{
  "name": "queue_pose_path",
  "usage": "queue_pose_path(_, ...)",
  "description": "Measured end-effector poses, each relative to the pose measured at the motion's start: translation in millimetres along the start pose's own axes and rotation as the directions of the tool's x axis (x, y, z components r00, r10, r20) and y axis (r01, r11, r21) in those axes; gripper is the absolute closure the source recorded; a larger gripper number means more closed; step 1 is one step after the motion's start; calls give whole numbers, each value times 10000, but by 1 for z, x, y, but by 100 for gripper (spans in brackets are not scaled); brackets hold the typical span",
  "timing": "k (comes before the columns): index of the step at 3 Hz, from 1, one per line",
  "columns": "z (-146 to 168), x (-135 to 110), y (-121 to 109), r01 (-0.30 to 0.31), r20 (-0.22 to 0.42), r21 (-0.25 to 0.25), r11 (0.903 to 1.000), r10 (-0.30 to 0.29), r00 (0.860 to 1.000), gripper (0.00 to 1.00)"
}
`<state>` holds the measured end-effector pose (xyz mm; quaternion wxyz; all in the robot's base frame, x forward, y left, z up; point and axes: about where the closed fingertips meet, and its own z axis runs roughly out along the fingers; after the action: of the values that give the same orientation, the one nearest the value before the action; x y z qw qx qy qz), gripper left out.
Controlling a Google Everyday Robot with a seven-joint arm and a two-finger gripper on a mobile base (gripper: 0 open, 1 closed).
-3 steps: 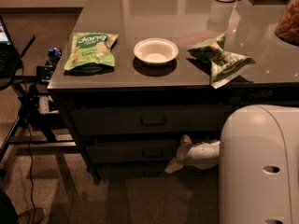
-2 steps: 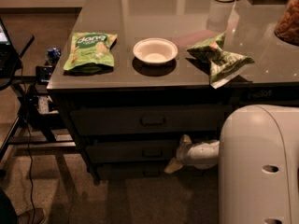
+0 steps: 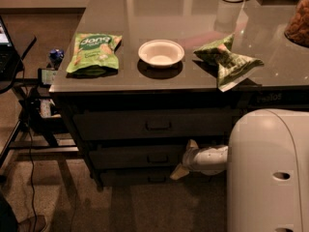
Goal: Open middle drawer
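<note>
One pale gripper [image 3: 183,159] juts left from the robot's white body [image 3: 268,178], its fingers [image 3: 191,147] spread apart and holding nothing. Just left and slightly beyond, the middle drawer [image 3: 125,157] sits shut, its small handle [image 3: 158,158] lying horizontal, level with the gripper.

There is one camera. It sits high, behind the gripper [image 3: 182,159], and faces forward and down at the front of the cabinet. It is fairly near: the robot's white body [image 3: 270,173] fills the corner just right of the gripper. The gripper, its fingers spread, is in front of the middle drawer [image 3: 130,157]. The grey countertop [image 3: 193,13] lies above and beyond it.
</note>
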<state>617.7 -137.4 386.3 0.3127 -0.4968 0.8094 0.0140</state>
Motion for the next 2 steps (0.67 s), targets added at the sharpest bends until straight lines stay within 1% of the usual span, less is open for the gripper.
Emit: queue_pose_path(2,0,2,3,56,-76,-94,9999,-57,10000,0)
